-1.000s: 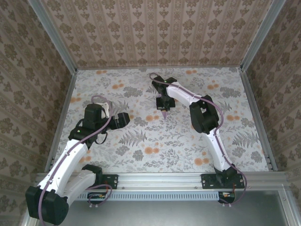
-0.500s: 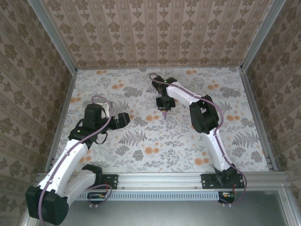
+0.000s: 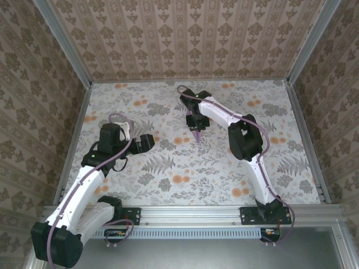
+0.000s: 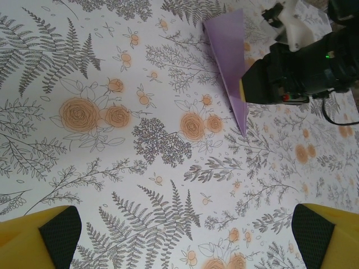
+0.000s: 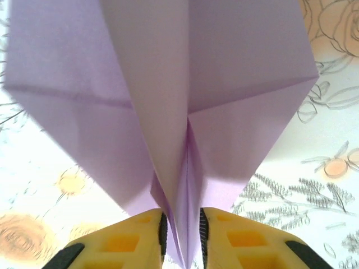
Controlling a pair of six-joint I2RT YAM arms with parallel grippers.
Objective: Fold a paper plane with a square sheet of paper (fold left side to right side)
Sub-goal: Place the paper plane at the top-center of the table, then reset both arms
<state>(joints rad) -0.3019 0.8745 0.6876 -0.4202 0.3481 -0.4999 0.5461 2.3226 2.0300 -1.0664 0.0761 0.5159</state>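
Observation:
The paper plane (image 5: 168, 84) is pale lilac, folded to a narrow dart with a centre crease. My right gripper (image 5: 180, 232) is opening around its keel, yellow fingers (image 5: 129, 241) on both sides. In the top view the plane (image 3: 197, 135) lies with its point toward the near edge, under the right gripper (image 3: 196, 124) on the table's middle back. The left wrist view has the plane (image 4: 229, 61) slanting down, partly behind the right gripper's black body. My left gripper (image 3: 147, 142) stands open to the plane's left, apart from it, its yellow fingertips (image 4: 42, 232) wide with nothing between.
A floral cloth (image 3: 185, 168) with orange flower prints and grey ferns covers the table. Patterned walls (image 3: 185, 39) close in the back and both sides. An aluminium rail (image 3: 190, 213) runs along the near edge by the arm bases.
The right gripper over the plane has shifted slightly, and its forearm has swung a little. The left arm has not moved.

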